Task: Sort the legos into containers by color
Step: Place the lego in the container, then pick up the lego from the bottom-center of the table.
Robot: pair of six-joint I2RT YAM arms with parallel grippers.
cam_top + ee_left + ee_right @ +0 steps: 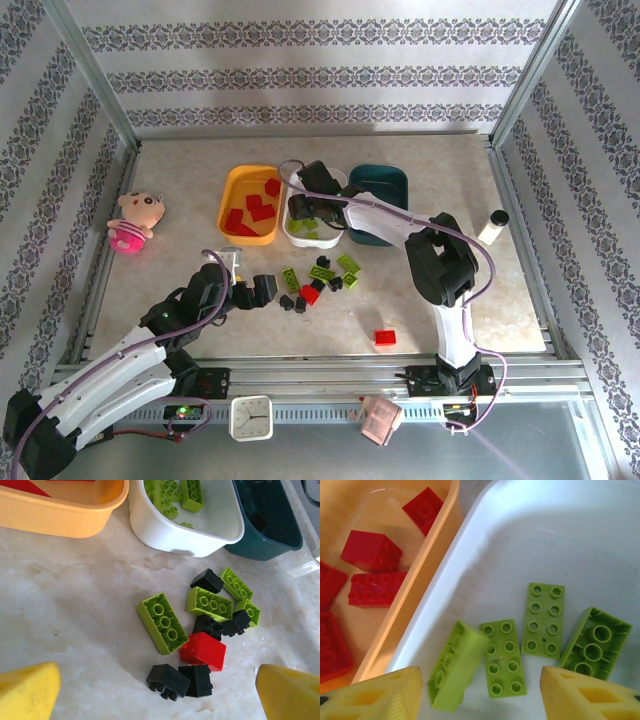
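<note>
My right gripper (482, 695) hangs open over the white tray (545, 540). A blurred lime green lego (452, 667) is loose between its yellow fingers, touching neither. At least four more green legos (543, 620) lie in that tray. Red legos (370, 552) lie in the orange-yellow tray (415, 590). My left gripper (160, 692) is wide open and empty above a pile on the table: a long green lego (162, 622), a red one (203, 651), two black ones (168, 681), and several others. The dark teal tray (270, 535) stands to the right of the white one.
A lone red lego (386, 338) lies near the right arm's base. A pink plush doll (135, 220) sits at the left edge. A small white bottle (493, 226) stands by the right rail. A clock (251, 416) sits on the front rail.
</note>
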